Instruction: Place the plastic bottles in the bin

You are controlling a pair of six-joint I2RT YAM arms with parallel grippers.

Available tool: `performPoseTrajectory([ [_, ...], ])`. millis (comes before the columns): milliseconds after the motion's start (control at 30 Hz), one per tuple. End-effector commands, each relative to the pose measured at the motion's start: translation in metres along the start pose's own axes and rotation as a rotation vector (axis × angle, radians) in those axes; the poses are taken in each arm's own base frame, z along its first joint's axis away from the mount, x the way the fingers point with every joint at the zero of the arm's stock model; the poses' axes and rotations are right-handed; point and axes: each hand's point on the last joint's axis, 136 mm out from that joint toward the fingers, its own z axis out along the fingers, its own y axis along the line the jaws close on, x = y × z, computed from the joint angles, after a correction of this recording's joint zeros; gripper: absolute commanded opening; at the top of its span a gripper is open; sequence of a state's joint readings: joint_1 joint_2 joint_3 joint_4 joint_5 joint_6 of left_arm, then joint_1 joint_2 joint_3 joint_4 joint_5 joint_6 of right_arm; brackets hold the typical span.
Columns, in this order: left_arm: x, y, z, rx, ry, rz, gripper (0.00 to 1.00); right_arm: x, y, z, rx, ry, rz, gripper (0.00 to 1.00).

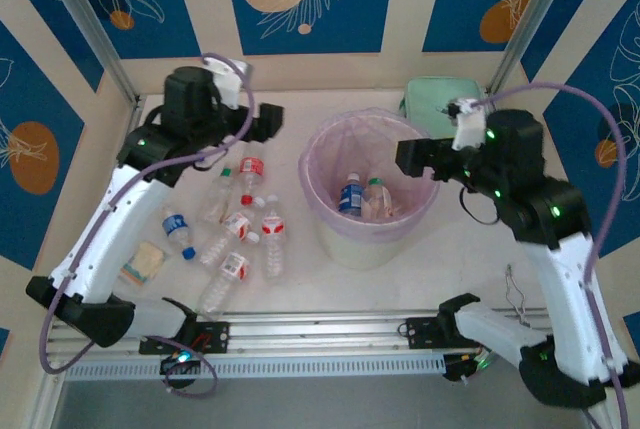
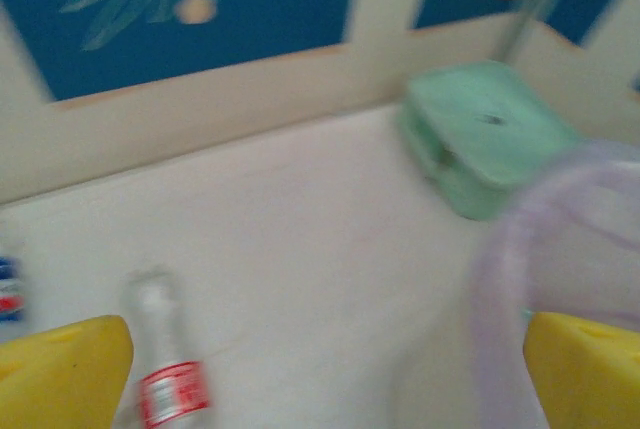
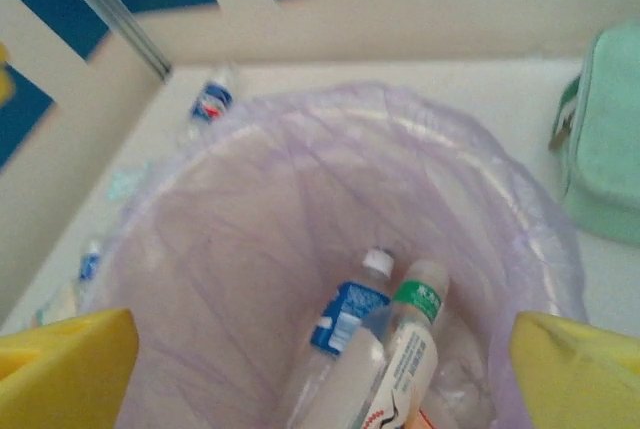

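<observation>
The bin (image 1: 355,244), a white bucket with a lilac liner, stands mid-table. Inside lie a blue-labelled bottle (image 1: 350,194) and a green-labelled bottle (image 1: 378,194); the right wrist view shows the same blue-labelled bottle (image 3: 345,317) and green-labelled bottle (image 3: 415,314) against the liner (image 3: 230,239). Several more plastic bottles (image 1: 232,232) lie on the table left of the bin. My left gripper (image 1: 268,127) hovers open behind them, holding nothing; a red-labelled bottle (image 2: 168,374) lies by its left finger (image 2: 60,374). My right gripper (image 1: 412,159) hangs open and empty over the bin's right rim.
A mint green zip case (image 1: 440,99) sits behind the bin, and the left wrist view has the case (image 2: 480,139) beside the bin's rim (image 2: 510,269). A pale packet (image 1: 143,262) lies at the far left. A wire hook (image 1: 515,289) rests at the front right.
</observation>
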State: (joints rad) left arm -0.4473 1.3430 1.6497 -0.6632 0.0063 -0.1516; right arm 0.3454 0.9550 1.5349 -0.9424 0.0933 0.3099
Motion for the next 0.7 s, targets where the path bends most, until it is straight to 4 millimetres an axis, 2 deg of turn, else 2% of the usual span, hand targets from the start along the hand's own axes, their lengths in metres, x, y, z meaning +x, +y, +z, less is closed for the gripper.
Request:
performPoseTrajectory([
  [0, 0.028, 0.070, 0.038, -0.181, 0.074, -0.082, 0.99, -0.018, 0.007, -0.021, -0.052, -0.151, -0.001, 0.99],
  [133, 0.052, 0.139, 0.084, -0.321, 0.129, -0.173, 0.99, -0.008, 0.002, -0.031, -0.037, -0.155, -0.006, 0.99],
  [300, 0.078, 0.202, 0.133, -0.415, 0.196, -0.274, 0.99, 0.011, -0.026, -0.043, 0.121, -0.106, 0.006, 0.99],
  [433, 0.114, 0.247, 0.166, -0.486, 0.293, -0.325, 0.99, 0.022, -0.036, -0.054, 0.168, -0.122, 0.024, 0.99],
  [533, 0.143, 0.269, 0.185, -0.496, 0.364, -0.372, 0.99, 0.025, -0.036, -0.060, 0.176, -0.120, 0.024, 0.99],
  [667, 0.175, 0.281, 0.200, -0.519, 0.437, -0.390, 0.99, 0.023, -0.038, -0.065, 0.194, -0.119, 0.027, 0.99],
])
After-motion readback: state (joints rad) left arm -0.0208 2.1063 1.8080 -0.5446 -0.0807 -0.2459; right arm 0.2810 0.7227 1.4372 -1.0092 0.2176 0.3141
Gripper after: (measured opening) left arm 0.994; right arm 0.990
